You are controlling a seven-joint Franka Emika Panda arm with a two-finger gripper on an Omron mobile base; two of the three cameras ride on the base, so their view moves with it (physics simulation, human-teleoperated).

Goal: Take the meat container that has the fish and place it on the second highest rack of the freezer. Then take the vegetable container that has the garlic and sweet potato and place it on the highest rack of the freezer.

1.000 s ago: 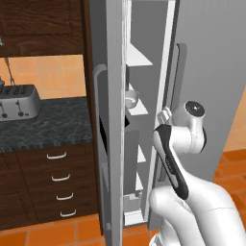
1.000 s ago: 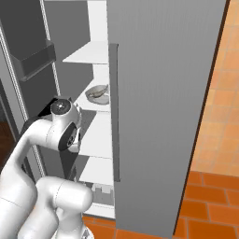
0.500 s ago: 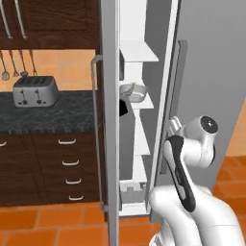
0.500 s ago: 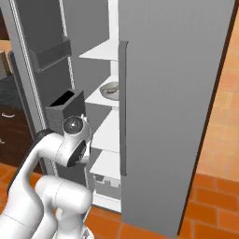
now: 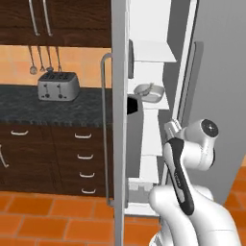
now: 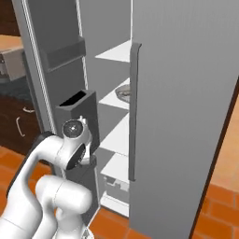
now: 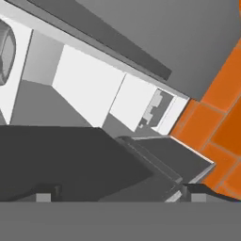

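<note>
We face the open freezer [image 5: 153, 120] with our arm folded low in front of it, and our pincer [image 7: 117, 195] stands wide with nothing between its tips, pointing down past the door bins toward the lower shelves and the orange floor [image 7: 221, 108]. A container [image 5: 149, 92] already sits on the second rack [image 6: 119, 99] from the top; its contents are too small to make out, though it looks like the fish tray in place. The top rack [image 6: 116, 52] is bare, so we judge the vegetable half is what remains. We cannot see the garlic and sweet potato from here. The table [image 5: 53, 103] with the toaster [image 5: 58, 85] lies to the left. The main risk is the tight gap: as we pull back or turn, our elbow could clip the door [image 6: 51, 70] or its dark bin [image 6: 77, 112] and swing the door. A hasty turn of the base could also knock the long handle [image 6: 133, 112].
</note>
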